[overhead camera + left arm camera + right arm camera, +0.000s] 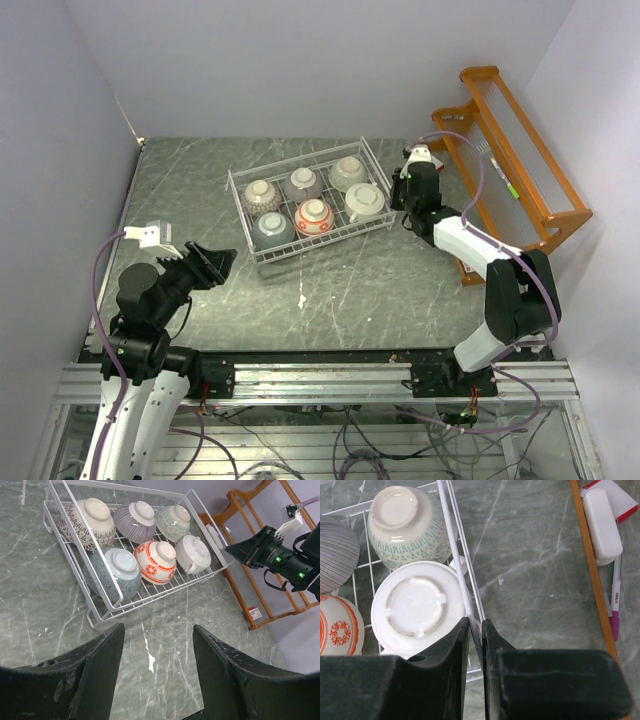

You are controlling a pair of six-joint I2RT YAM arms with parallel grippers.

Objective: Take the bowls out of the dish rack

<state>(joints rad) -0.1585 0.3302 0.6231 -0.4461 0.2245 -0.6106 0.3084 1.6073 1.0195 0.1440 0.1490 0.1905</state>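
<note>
Six bowls sit upside down in the rack mid-table. Our right gripper pinches the rack's right rim, probably to shift it, while our left gripper waits wide open by the near-left corner.

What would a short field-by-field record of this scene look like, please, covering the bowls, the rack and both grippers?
bowls: six, all upside down in the dish rack, two rows of three
dish rack: standing on the table; nothing unloaded yet
right gripper: shut on the rack's right rim wire, beside the cream bowl
left gripper: open, empty, above the table to the left of the rack
other: orange wooden shelf to the right of the rack
</note>
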